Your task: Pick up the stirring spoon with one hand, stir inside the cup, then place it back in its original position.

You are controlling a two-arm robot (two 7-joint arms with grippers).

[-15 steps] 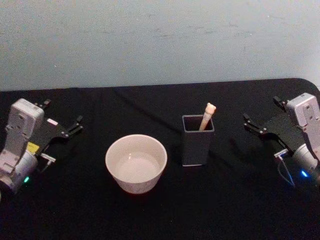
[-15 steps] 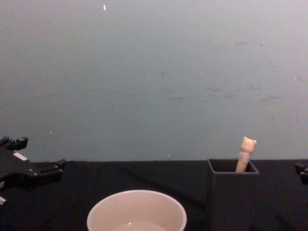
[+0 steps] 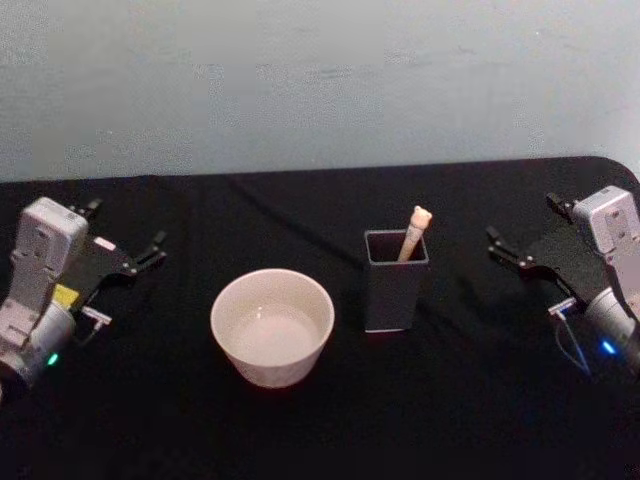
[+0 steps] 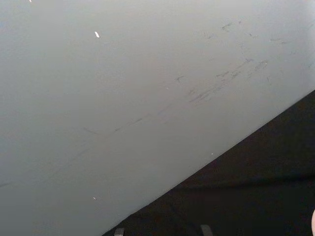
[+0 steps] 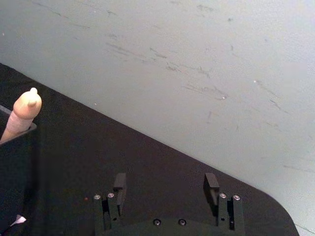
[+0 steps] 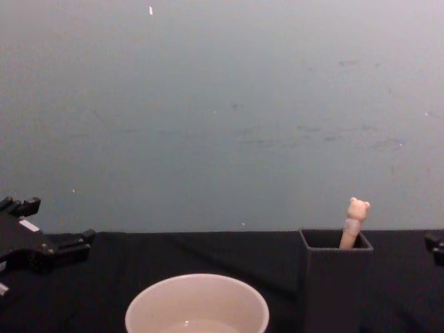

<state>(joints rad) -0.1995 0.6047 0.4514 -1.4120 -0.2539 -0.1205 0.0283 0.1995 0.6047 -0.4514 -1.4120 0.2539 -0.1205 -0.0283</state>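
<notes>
Left hand [image 3: 125, 225] open and empty, low over the black table [image 3: 450, 400], well apart from the spoon [image 3: 414, 232].
Its two fingers are spread wide with nothing between them. Nearest to it, inward, stands the wide cream-white cup [image 3: 270, 365]. Just past the cup is the dark square holder [image 3: 395, 290], and the spoon stands in it, leaning on the far rim, with only the beige handle and bear head above the rim. Beyond the holder sits the right hand [image 3: 522, 216], its fingers likewise apart and empty. The spoon looks light, thin and stiff, and its smooth handle could slip or swing in a loose pinch. The best hold seems to be across the handle just under the bear head, lifting straight up so the holder doesn't tip.
</notes>
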